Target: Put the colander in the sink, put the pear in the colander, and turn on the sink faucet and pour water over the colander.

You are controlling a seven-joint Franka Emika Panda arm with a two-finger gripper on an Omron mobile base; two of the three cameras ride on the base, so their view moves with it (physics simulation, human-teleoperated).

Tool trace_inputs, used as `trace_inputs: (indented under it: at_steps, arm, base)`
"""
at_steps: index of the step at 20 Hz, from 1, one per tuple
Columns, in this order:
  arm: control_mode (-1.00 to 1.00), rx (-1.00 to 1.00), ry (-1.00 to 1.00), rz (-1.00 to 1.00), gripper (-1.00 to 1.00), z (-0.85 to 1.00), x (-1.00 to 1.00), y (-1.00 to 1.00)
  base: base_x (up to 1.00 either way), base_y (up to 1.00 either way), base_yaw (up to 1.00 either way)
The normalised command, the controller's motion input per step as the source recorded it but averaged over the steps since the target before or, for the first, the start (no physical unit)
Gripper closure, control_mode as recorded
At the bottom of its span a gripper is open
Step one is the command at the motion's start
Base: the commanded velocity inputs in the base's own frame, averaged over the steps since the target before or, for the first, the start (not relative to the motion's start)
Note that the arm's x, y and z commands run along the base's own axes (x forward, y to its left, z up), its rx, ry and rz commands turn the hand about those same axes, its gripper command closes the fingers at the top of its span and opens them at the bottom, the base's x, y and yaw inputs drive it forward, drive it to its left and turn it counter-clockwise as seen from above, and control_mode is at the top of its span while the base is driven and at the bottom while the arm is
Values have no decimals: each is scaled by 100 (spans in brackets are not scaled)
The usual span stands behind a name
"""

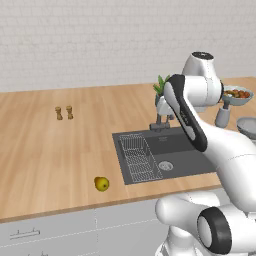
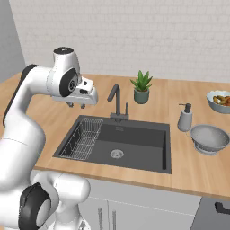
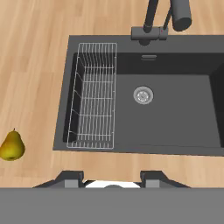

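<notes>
Colander (image 2: pixel 210 138) sat on the worktop (image 2: pixel 188 166) right of the sink (image 2: pixel 134 148), pear (image 3: pixel 12 146) to its left; nothing was yet placed. Gripper (image 2: pixel 76 105) hovered above the basin, empty, jaws part-open.

1. The colander (image 2: pixel 210 138), a round silver-grey metal bowl with perforated sides, sits upright on the wooden counter to the right of the sink, well apart from the pear.
2. The pear (image 1: pixel 101 183), small and yellow-green with a darker top, lies on the counter left of the sink, near its front corner.
3. The sink (image 2: pixel 134 148) is a dark grey rectangular basin with a round drain in its floor and a wire rack along its left side.
4. The sink faucet (image 2: pixel 116 102), slim and dark grey, stands upright at the far edge of the sink, its spout angled.
</notes>
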Motion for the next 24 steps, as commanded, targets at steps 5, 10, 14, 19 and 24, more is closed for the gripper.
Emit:
trace_inputs:
  at_steps: [5,10,14,19,24]
  arm:
    - [-100,0,-1,0,-100,0,-32,0]
    - [-100,0,-1,0,-100,-2,-59,0]
    - [-100,0,1,0,-100,-13,-52,-3]
    - [-100,0,4,0,-100,-26,-36,-16]
    - [-100,0,1,0,-100,-41,-3,-18]
  base:
    - [0,0,0]
    - [0,0,0]
    - [0,0,0]
    - [0,0,0]
    - [0,0,0]
